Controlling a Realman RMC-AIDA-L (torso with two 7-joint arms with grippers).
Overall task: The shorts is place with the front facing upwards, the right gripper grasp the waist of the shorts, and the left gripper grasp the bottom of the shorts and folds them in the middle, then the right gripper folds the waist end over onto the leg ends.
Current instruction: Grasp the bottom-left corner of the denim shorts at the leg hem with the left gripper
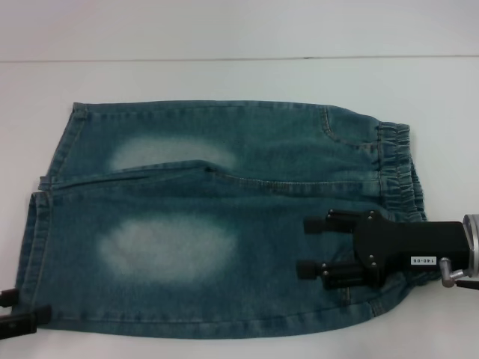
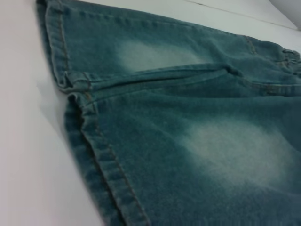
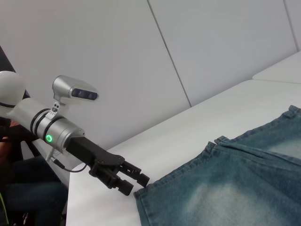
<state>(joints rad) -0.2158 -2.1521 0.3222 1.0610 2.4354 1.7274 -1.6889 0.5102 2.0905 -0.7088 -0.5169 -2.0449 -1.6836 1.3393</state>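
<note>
While the shorts (image 1: 224,224) are lying flat and face up across the middle of the head view on the white desk (image 1: 239,82), only the left tool is moving. The waist of the shorts (image 1: 397,168), a puckered elastic band, is sitting at the right of the frame, and the leg ends (image 1: 37,239) are lying at the left, with the two legs one above the other in the picture. The right tool (image 1: 318,247) is hanging over the lower right part of the cloth, near the waist; its two fingers are standing apart, released, and holding nothing. The left tool (image 3: 136,181) is reaching to the corner of the near hem, at the lower left of the head view; its fingertips are just beside the cloth edge, but they are not clenching on it. The denim is looking soft but rather thick, so I am judging that it is bending easily, is not slipping much and is not breaking. I am thinking the best places to take hold are the stitched hem and the gathered waistband, because these doubled edges are firmer than the single cloth.
</note>
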